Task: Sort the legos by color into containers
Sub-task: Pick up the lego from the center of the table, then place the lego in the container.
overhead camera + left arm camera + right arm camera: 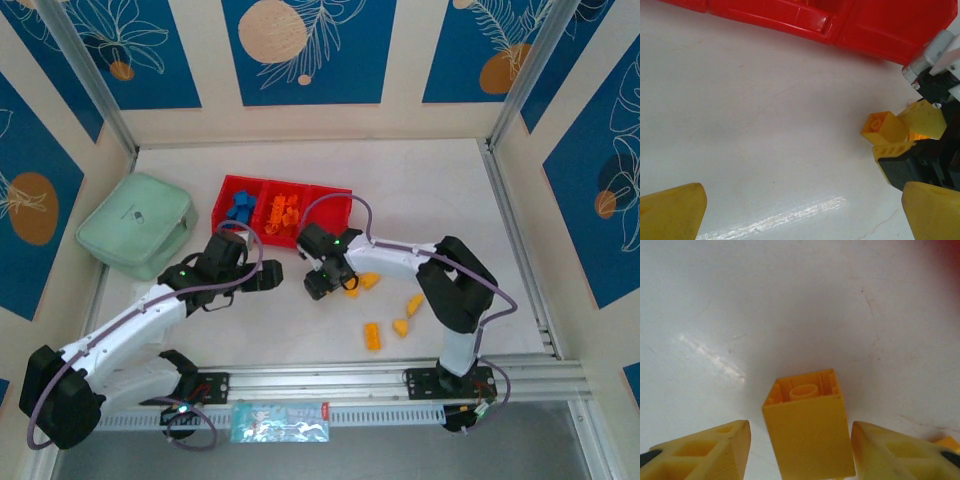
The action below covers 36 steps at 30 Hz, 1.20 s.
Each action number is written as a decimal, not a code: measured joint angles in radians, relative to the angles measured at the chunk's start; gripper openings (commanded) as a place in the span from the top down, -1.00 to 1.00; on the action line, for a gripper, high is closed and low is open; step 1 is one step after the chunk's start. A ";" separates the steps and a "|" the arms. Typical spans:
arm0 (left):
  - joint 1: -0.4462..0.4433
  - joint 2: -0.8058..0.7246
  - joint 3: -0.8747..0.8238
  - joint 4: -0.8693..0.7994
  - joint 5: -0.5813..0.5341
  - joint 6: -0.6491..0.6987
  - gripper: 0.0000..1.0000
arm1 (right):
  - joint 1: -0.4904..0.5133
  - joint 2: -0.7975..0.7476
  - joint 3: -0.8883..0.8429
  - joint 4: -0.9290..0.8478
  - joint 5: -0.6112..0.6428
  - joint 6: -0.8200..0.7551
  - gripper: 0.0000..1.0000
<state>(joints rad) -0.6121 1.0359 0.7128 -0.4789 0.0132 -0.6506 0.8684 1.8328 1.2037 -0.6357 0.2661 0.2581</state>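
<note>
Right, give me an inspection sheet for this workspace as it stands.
Surface: white table, faintly scratched.
Job's things: red tray holds blue legos and orange legos in separate compartments; yellow legos lie loose on the table.
Clutter: mint-green case beside the tray; printed packet on the front rail.
Grippers: left gripper open, holding nothing; right gripper open astride one yellow brick, slight gaps showing.
Cables: purple cable arcs over the tray.
Surroundings: blue patterned wall panels.

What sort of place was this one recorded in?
Probably a purpose-built robot test booth: a white table enclosed by blue leaf-patterned panels, with an aluminium rail along its near edge.
</note>
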 measured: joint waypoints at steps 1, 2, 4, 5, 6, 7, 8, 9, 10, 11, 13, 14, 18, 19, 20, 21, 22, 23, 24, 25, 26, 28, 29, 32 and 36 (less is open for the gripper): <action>0.000 0.000 0.000 0.000 -0.003 0.000 -0.99 | 0.000 0.009 0.006 -0.001 0.002 -0.001 0.05; 0.000 0.000 0.000 0.000 -0.006 0.000 -0.99 | 0.000 0.017 0.010 -0.001 0.005 -0.002 0.07; 0.000 0.000 0.000 0.000 -0.010 0.000 -0.99 | 0.000 0.026 0.016 -0.002 0.008 -0.005 0.16; 0.000 0.000 0.000 0.000 -0.012 0.000 -0.99 | 0.000 0.028 0.019 -0.005 0.008 -0.006 0.21; 0.000 0.000 0.000 0.000 -0.014 0.000 -0.99 | 0.000 0.029 0.022 -0.005 0.010 -0.006 0.26; 0.000 0.000 0.000 0.000 -0.015 0.000 -0.99 | 0.000 0.029 0.026 -0.006 0.013 -0.006 0.29; 0.000 0.000 0.000 0.000 -0.016 0.000 -0.99 | 0.000 0.029 0.031 -0.009 0.015 -0.008 0.31; 0.000 0.000 0.000 0.000 -0.017 0.000 -0.99 | 0.000 0.029 0.035 -0.009 0.015 -0.007 0.35; 0.000 0.000 0.000 0.000 -0.018 0.000 -0.99 | 0.000 0.028 0.040 -0.010 0.015 -0.006 0.39; 0.000 0.000 0.000 0.000 -0.018 0.001 -0.99 | -0.001 0.026 0.043 -0.010 0.014 -0.005 0.41; 0.000 0.000 0.000 0.000 -0.018 0.002 -0.99 | -0.007 0.013 0.049 -0.017 0.010 -0.007 0.41; 0.000 0.000 0.001 0.000 -0.018 0.003 -0.99 | -0.010 0.003 0.053 -0.024 0.006 -0.006 0.40; 0.000 0.006 0.025 -0.004 -0.019 0.013 -0.99 | -0.051 -0.045 0.108 -0.062 -0.012 0.012 0.39; 0.000 0.013 0.039 -0.004 -0.019 0.017 -0.99 | -0.071 -0.053 0.130 -0.064 -0.012 0.019 0.39; 0.000 0.021 0.051 -0.002 -0.021 0.021 -0.99 | -0.090 -0.058 0.150 -0.066 -0.013 0.027 0.39; 0.000 0.032 0.067 0.001 -0.022 0.026 -0.99 | -0.113 -0.062 0.177 -0.066 -0.012 0.037 0.39; 0.000 0.046 0.083 0.005 -0.023 0.031 -0.99 | -0.134 -0.062 0.202 -0.068 -0.013 0.046 0.39; 0.000 0.058 0.096 0.010 -0.026 0.032 -0.99 | -0.154 -0.060 0.228 -0.069 -0.015 0.055 0.39; 0.000 0.072 0.110 0.016 -0.027 0.036 -0.99 | -0.172 -0.055 0.254 -0.071 -0.016 0.063 0.39; 0.000 0.086 0.123 0.023 -0.031 0.042 -0.99 | -0.192 -0.043 0.286 -0.076 -0.015 0.071 0.39; 0.000 0.099 0.134 0.027 -0.034 0.047 -0.99 | -0.204 -0.029 0.312 -0.079 -0.015 0.076 0.39; 0.002 0.128 0.159 0.038 -0.043 0.056 -0.99 | -0.228 0.021 0.386 -0.085 -0.010 0.088 0.39; 0.002 0.142 0.170 0.042 -0.046 0.058 -0.99 | -0.233 0.045 0.414 -0.085 -0.006 0.091 0.39; 0.008 0.182 0.197 0.058 -0.052 0.060 -0.99 | -0.237 0.129 0.484 -0.085 0.013 0.093 0.38; 0.012 0.224 0.218 0.084 -0.052 0.069 -0.99 | -0.248 0.242 0.560 -0.091 0.040 0.095 0.31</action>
<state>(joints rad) -0.6003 1.2594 0.9310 -0.3946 -0.0387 -0.5816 0.6201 2.0747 1.7638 -0.7269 0.3061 0.3527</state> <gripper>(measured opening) 0.994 0.327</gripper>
